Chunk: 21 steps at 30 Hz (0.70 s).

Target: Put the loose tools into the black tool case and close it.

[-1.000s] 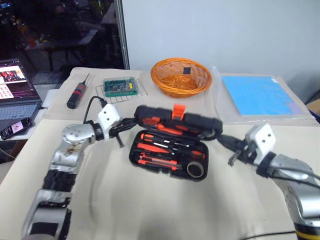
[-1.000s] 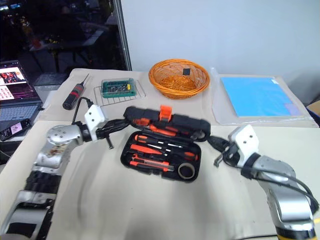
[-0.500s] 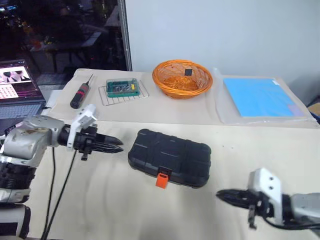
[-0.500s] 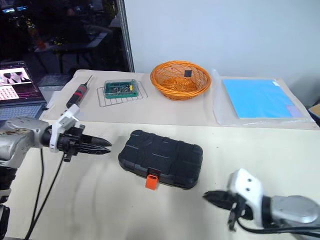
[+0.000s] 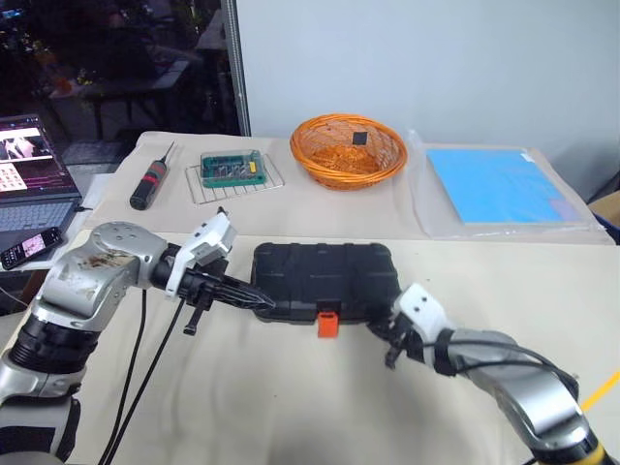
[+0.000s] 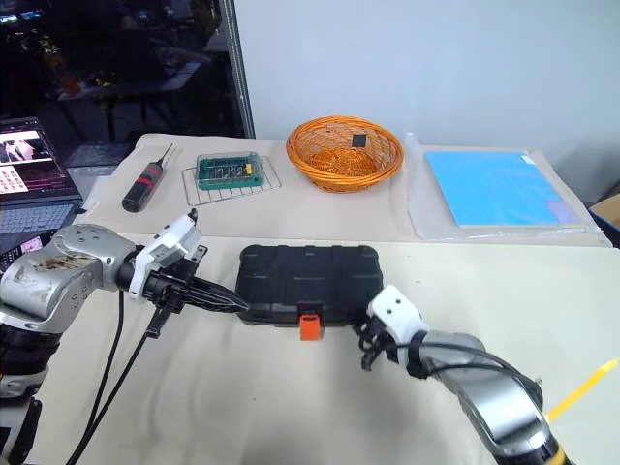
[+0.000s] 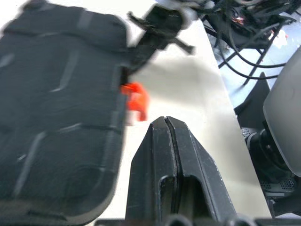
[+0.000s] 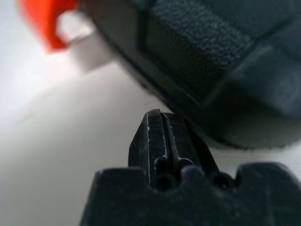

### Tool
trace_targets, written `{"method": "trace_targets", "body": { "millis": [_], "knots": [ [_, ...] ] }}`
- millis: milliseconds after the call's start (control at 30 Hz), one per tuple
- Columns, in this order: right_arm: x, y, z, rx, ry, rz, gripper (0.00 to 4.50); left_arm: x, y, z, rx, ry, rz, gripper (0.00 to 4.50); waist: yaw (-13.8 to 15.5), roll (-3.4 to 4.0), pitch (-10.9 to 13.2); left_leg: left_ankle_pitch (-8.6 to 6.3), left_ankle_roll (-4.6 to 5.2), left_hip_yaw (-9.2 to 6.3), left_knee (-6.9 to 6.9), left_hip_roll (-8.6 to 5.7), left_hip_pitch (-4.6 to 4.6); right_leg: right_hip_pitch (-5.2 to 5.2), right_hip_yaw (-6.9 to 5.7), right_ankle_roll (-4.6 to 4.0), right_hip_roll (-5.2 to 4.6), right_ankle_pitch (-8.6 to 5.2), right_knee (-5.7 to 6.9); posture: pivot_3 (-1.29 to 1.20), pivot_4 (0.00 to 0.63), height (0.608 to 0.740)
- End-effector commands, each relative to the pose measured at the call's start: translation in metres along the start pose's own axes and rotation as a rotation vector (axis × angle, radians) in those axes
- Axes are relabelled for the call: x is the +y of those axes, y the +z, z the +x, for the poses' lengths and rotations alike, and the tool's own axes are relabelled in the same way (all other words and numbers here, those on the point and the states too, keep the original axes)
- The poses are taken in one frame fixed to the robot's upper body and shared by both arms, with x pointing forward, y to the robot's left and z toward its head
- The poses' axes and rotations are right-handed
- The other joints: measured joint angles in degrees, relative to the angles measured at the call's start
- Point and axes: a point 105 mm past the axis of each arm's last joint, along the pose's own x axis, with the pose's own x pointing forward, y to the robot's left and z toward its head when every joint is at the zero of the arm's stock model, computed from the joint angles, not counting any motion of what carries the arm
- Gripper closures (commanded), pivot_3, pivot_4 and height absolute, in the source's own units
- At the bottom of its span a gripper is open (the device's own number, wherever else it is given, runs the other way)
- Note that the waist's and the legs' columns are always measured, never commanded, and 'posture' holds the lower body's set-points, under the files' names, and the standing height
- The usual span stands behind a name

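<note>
1. The table [image 5: 291,387] is carrying everything, and the case [image 5: 325,279] is lying near its middle with the lid down and the shell looking flat.
2. The folder [image 5: 494,184] is lying far right, with the basket [image 5: 351,150] far centre; neither is bearing on the task.
3. The left gripper [image 5: 260,300] is pointing right at the case's near-left corner, its two fingers clenched together on nothing; from the wrist view its tip seems to be sitting just beside the shell, though I cannot tell whether it is touching.
4. The right gripper [image 6: 366,341] is sitting at the case's near-right corner, also pinched tight and empty, its tip low against the bottom edge of the shell.
5. The rack [image 5: 232,172] and the thick screwdriver [image 5: 150,184] are resting far left, well apart from the case.
6. The latch [image 5: 327,323] is hanging over the near edge, apparently not snapped home.
7. No loose tools are lying on the table, so they are presumably inside the case.
8. Risks, as I am judging them:
   - With the latch unfastened, any lift or nudge could be letting the lid spring up and spilling the tools.
   - Two closed tips pressing from opposite corners could be sliding or spinning the light case instead of steadying it.
   - A fingertip pushing the small latch off-centre could be slipping past it, shoving the case far.
</note>
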Motion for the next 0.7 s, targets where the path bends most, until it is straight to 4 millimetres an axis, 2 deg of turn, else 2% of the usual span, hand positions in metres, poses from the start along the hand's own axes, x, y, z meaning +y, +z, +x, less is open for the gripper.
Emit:
{"method": "trace_targets", "body": {
  "millis": [33,100,167,233,300,333,367,433,467,567,600,633,700],
  "knots": [
    [-0.046,0.034,0.017,-0.096,-0.164,-0.027,4.5,0.006,0.015,0.01,-0.038,0.065,0.056,4.48,-0.2,0.01,0.0,0.0,0.01,0.01,0.01,-0.01,0.0,0.0,0.02,0.03,0.0,0.02,0.04,0.0,0.15,0.74],
    [-0.054,0.039,0.026,-0.112,-0.155,-0.021,4.5,0.008,0.018,0.016,-0.053,0.091,0.067,4.48,-0.4,0.02,0.0,0.01,0.02,0.01,0.04,-0.02,0.01,0.01,0.03,0.12,0.02,0.07,0.08,0.0,0.15,0.74],
    [-0.056,0.038,0.024,-0.113,-0.134,-0.019,4.5,0.01,0.02,0.02,-0.057,0.107,0.071,4.48,-0.4,0.02,0.0,0.15,-0.22,0.0,0.02,-0.01,0.01,0.01,0.01,0.24,0.05,0.25,0.1,0.0,0.15,0.74],
    [-0.06,0.035,0.012,-0.11,-0.113,-0.004,4.5,0.013,0.022,0.024,-0.065,0.133,0.077,4.48,-0.2,0.04,0.0,0.18,-0.28,-0.01,-0.04,-0.01,0.01,0.01,-0.02,0.19,0.05,0.19,0.12,0.0,0.15,0.74],
    [-0.057,0.029,-0.008,-0.108,-0.099,0.004,4.5,0.02,0.021,0.028,-0.063,0.179,0.1,4.48,0.2,0.06,0.0,0.17,-0.28,-0.01,-0.04,-0.03,-0.02,0.01,-0.01,0.26,0.03,0.1,0.11,0.0,0.15,0.74],
    [-0.052,0.027,-0.018,-0.114,-0.081,0.024,3.91,0.024,0.019,0.029,-0.058,0.203,0.109,4.5,0.6,0.06,0.0,0.14,-0.23,-0.03,-0.04,-0.06,-0.12,0.0,0.0,0.33,0.03,0.06,0.03,0.0,0.15,0.74],
    [-0.046,0.027,-0.025,-0.121,-0.058,0.031,3.77,0.028,0.018,0.031,-0.056,0.221,0.116,4.5,0.8,0.06,0.0,0.1,-0.18,-0.09,-0.04,-0.09,-0.25,-0.04,0.0,0.38,0.03,0.03,-0.03,0.0,0.15,0.74],
    [-0.027,0.03,-0.035,-0.155,0.002,0.057,3.05,0.031,0.016,0.035,-0.054,0.228,0.116,4.5,0.8,0.07,0.0,0.02,-0.16,-0.11,-0.03,-0.11,-0.36,-0.08,-0.02,0.41,0.03,0.03,-0.05,0.0,0.15,0.74],
    [-0.02,0.032,-0.038,-0.173,0.019,0.072,2.67,0.032,0.015,0.037,-0.052,0.229,0.122,3.97,0.8,0.07,0.0,0.0,-0.16,-0.11,-0.02,-0.11,-0.37,-0.07,-0.01,0.44,0.04,0.05,-0.09,0.0,0.15,0.74],
    [-0.007,0.04,-0.036,-0.223,0.0,0.128,1.77,0.041,0.005,0.045,-0.052,0.253,0.112,3.24,0.3,0.07,0.0,-0.03,-0.17,-0.11,0.0,-0.1,-0.3,-0.05,0.02,0.43,0.06,0.05,-0.12,0.0,0.15,0.74],
    [-0.005,0.04,-0.034,-0.224,-0.009,0.139,1.35,0.045,0.002,0.047,-0.046,0.263,0.11,2.73,0.3,0.07,0.0,-0.04,-0.18,-0.11,0.0,-0.1,-0.27,-0.03,0.05,0.41,0.06,0.05,-0.06,0.0,0.15,0.74],
    [-0.003,0.039,-0.03,-0.221,-0.011,0.146,1.03,0.047,-0.002,0.049,-0.036,0.264,0.105,2.44,0.3,0.07,0.0,-0.05,-0.16,-0.12,0.0,-0.09,-0.25,-0.03,0.04,0.39,0.06,0.06,-0.05,0.0,0.15,0.74],
    [0.001,0.04,-0.022,-0.224,-0.016,0.162,0.92,0.049,-0.008,0.052,-0.015,0.252,0.109,1.72,0.3,0.08,0.0,-0.14,0.04,-0.18,0.03,-0.1,-0.19,0.01,0.03,0.35,0.06,0.16,-0.03,0.0,0.15,0.74]
  ]
}}
